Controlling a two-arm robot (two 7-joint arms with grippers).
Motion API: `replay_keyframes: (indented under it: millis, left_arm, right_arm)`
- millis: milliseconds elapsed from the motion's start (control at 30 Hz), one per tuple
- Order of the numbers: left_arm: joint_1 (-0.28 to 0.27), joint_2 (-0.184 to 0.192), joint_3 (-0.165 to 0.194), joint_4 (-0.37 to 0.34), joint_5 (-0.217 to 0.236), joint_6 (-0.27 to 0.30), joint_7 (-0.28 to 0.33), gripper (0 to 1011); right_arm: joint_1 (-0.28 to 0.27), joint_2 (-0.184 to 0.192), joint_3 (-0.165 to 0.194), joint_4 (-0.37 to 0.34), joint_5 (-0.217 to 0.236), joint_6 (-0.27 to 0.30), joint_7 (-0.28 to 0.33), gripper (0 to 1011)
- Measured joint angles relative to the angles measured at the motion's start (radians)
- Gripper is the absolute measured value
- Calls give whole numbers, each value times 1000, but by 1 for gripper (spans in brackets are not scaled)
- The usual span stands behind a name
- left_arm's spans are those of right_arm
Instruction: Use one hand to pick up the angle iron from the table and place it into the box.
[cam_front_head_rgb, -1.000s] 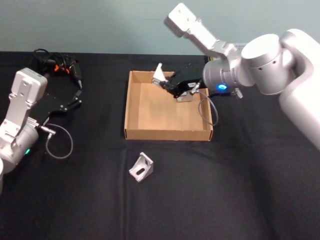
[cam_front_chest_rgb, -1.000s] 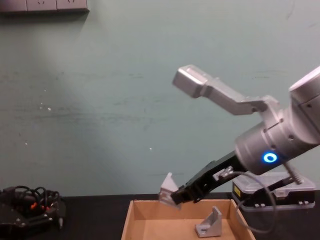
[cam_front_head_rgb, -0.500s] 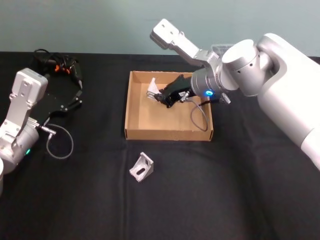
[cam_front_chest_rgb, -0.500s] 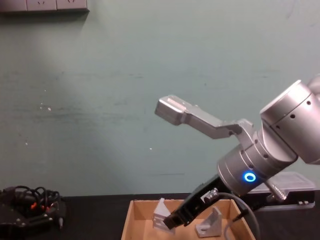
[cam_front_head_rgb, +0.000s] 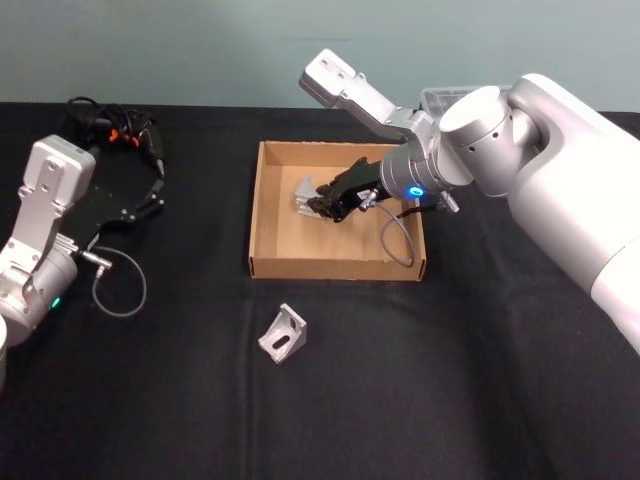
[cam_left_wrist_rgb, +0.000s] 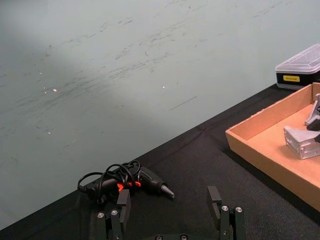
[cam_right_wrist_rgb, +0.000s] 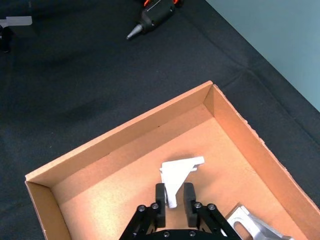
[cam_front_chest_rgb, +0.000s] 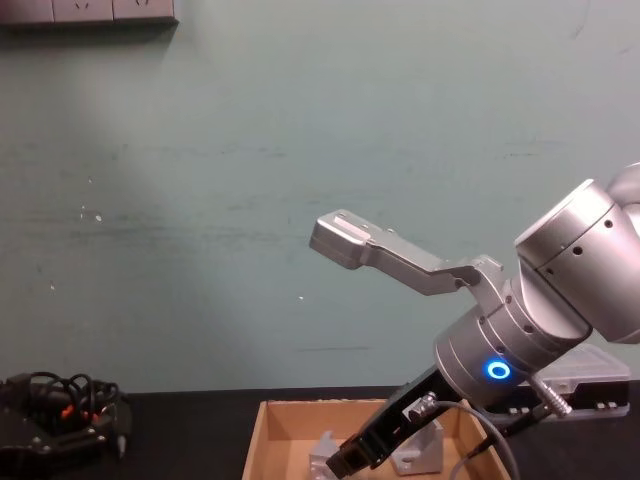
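Two angle irons show in the head view. The placed angle iron (cam_front_head_rgb: 306, 190) is inside the box (cam_front_head_rgb: 256, 220), toward its far left part, just let go by the right gripper (cam_front_head_rgb: 318, 203), which reaches in from the right. The spare angle iron (cam_front_head_rgb: 283, 333) lies on the table (cam_front_head_rgb: 420, 400) just in front of the box's front wall, not touching it. The left gripper (cam_front_head_rgb: 125, 205) is parked at the far left, near a black hand tool (cam_front_head_rgb: 130, 135) with a coiled cable. A grey cable loop (cam_front_head_rgb: 395, 240) hangs from the right wrist down by the box's front right corner.

In the left wrist view, the left gripper's fingers (cam_left_wrist_rgb: 120, 212) stand spread with nothing between them.

In the right wrist view, the right gripper's fingers (cam_right_wrist_rgb: 160, 197) stand apart on either side of one flange of the placed angle iron, over the bare cardboard floor. A third bracket (cam_right_wrist_rgb: 250, 222) rests in the box close beside the gripper.

In the chest view, the placed piece sits low behind the front wall, apart from the third bracket.

The placing looks nearly done, and the withdrawal is the risky part. If the jaws brush the piece as they leave, it may tip or knock the third bracket. A half-opened grip on withdrawal could drag it back out. The cable loop could also catch the wall and shift the box.
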Motion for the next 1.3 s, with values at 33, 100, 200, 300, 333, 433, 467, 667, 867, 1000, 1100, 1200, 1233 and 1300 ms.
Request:
replay_keyframes:
  millis: [33,100,200,300,333,433,467,667,867,1000,1100,1200,1233,1300]
  left_arm:
    - [0,0,0,0,0,0,0,1000]
    - [0,0,0,0,0,0,0,1000]
    - [0,0,0,0,0,0,0,1000]
    - [0,0,0,0,0,0,0,1000]
    - [0,0,0,0,0,0,0,1000]
    - [0,0,0,0,0,0,0,1000]
    - [0,0,0,0,0,0,0,1000]
    - [0,0,0,0,0,0,0,1000]
    - [0,0,0,0,0,0,0,1000]
    - [0,0,0,0,0,0,0,1000]
    - [0,0,0,0,0,0,0,1000]
    - [0,0,0,0,0,0,0,1000]
    - [0,0,0,0,0,0,0,1000]
    - [0,0,0,0,0,0,0,1000]
  right_arm:
    - [0,0,1,0,-2,-1,0,233]
    - [-1,0,4,0,-7,-2,0,269]
    - [-8,4,12,-15,-11,-3,0,371]
    - [-21,18,21,-53,-13,2,0,463]
    - [-26,22,23,-67,-13,5,0,488]
    - [-55,52,41,-146,-6,19,-1,609]
    - [-75,71,53,-195,2,28,-2,650]
    - [-167,158,98,-405,44,62,-9,821]
    - [-314,265,168,-657,122,108,-35,985]
    - [-372,301,190,-746,146,124,-51,1002]
    - [-424,329,209,-822,168,140,-72,1003]
    - [-469,350,220,-889,188,152,-92,1003]
    - [-477,353,221,-900,191,154,-96,1002]
    - [-489,358,220,-920,196,157,-103,1003]
